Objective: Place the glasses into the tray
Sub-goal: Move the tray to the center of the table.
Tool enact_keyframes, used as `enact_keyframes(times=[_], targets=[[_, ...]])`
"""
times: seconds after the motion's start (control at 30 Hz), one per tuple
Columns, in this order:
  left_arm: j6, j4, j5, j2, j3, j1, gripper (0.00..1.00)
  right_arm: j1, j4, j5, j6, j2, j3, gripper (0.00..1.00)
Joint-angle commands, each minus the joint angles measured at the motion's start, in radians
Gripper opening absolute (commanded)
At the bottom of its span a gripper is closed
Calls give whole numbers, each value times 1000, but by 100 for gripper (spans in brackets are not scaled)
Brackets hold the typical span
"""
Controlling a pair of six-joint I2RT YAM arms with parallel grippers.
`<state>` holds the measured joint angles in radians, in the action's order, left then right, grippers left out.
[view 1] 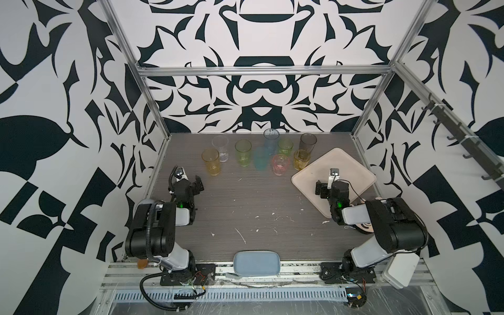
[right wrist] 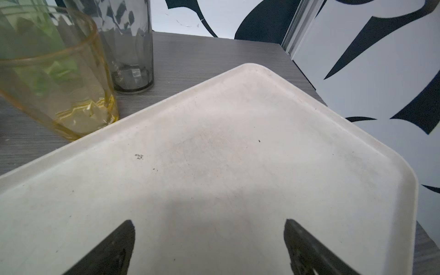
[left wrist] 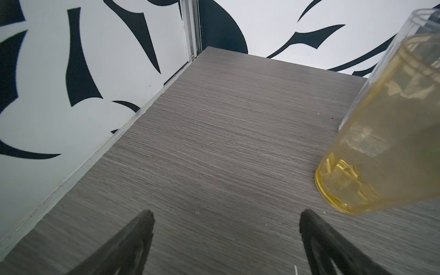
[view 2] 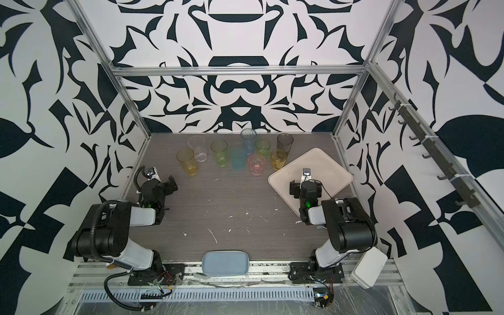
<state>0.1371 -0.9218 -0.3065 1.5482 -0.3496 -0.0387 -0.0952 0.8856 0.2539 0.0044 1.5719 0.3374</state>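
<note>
While the left gripper (left wrist: pixel 227 219) hangs spread wide and empty over the bench (left wrist: pixel 214 119) beside a yellow tumbler (left wrist: pixel 381 147), the glasses (view 1: pixel 281 163) stand along the far side, all outside the cream tray (right wrist: pixel 214 142), above which the right gripper (right wrist: pixel 209 226) is equally spread, holding nothing.

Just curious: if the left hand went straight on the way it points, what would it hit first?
Probably just the table, then the far wall; the yellow glass stands beside that line, though depth is unclear.
</note>
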Motion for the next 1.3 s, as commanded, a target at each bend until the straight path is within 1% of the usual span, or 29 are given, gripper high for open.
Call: enact_keyframes(times=[0.0, 1.13, 1.2, 1.27], targets=[[0, -12, -6, 3, -11, 4, 99, -1, 39, -2, 14, -19, 9, 100], [2, -18, -6, 2, -7, 2, 99, -1, 41, -15, 7, -21, 9, 100], [2, -27, -12, -5, -4, 2, 99, -1, 48, -14, 4, -32, 2, 100], [3, -11, -14, -49, 8, 3, 99, 0, 27, 1, 11, -65, 0, 100]])
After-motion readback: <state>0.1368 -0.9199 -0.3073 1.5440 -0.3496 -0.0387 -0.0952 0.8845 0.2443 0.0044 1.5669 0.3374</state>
